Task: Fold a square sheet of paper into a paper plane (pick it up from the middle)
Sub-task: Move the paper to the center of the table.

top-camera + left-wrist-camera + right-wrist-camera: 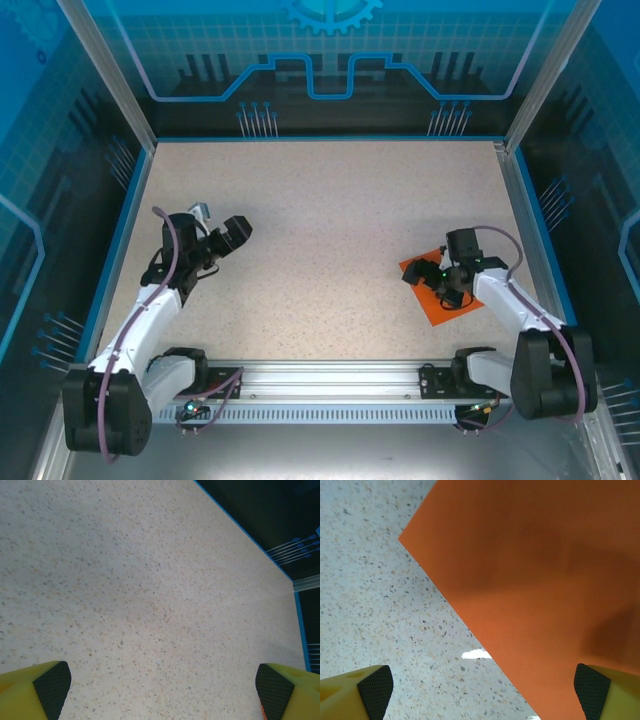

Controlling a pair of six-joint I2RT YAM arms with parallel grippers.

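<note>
We see the square sheet of paper (458,311) lying flat near the right edge of the table (330,200), closer to the near edge than the far one, its corners turned toward the edges. The right gripper (445,283) hangs directly over it, jaws spread wide and holding nothing. In its wrist view one pad (592,690) sits above the orange sheet and the other above bare table. The left gripper (238,230), equally wide and empty, sits well apart, towards the left edge. The table is speckled beige with a blue rim (120,240), and dark walls (330,60) with blue patterns surround it.
</note>
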